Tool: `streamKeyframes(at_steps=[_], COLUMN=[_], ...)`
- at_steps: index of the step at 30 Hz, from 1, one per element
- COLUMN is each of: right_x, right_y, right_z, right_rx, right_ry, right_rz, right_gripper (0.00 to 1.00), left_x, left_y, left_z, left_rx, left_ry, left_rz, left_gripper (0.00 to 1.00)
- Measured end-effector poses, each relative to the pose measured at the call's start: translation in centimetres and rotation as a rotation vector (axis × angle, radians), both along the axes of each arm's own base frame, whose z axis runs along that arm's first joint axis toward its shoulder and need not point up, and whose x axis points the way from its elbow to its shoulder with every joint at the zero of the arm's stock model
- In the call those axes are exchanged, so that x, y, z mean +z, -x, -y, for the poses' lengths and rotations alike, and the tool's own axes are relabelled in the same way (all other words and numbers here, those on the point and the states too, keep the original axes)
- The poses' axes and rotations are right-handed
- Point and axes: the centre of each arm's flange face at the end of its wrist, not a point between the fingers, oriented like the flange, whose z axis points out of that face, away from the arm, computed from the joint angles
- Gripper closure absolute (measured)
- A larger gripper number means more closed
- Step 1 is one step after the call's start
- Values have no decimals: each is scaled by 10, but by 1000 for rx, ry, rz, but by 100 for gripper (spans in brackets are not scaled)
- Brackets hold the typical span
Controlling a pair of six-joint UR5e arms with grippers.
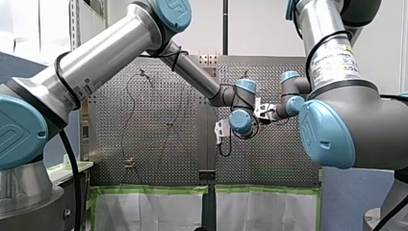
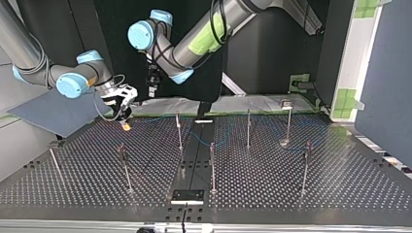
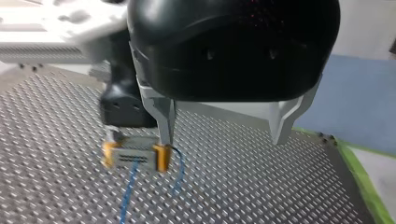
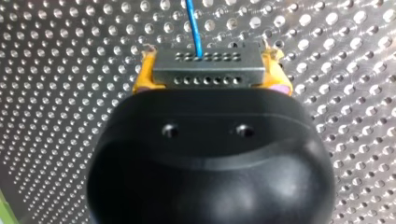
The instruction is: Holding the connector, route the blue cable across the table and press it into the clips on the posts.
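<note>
Now | right jaws grip connector [image 4: 208, 70] — pads [image 4: 141, 81] mostly hidden | blue cable [image 4: 192, 23] cut off ahead | left jaws spread wide

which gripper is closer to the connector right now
Right. My right gripper is shut on the connector, its yellow pads clamping both ends. My left gripper is open just beside it, holding nothing.

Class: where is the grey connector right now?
The connector is clamped in my right gripper, above the table at the top view's left, beside my open left gripper.
</note>
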Motion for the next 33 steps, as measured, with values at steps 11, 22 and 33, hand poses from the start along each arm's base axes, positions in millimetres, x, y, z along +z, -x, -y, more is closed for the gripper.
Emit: streamKeyframes(at_steps=[11, 22, 33], right_x=[0, 0, 0], right_y=[-2, -2, -3], right_z=[-1, -1, -1], right_rx=[11, 13, 14], right_ry=[-2, -2, 0], right_rz=[6, 8, 7], right_gripper=[100, 100, 100], left_x=[13, 19, 46], left_y=[-19, -40, -79], left_z=[20, 35, 40], left_rx=[83, 133, 192], left_ry=[47, 93, 189], left_rz=[78, 126, 209], left_gripper=[0, 0, 0])
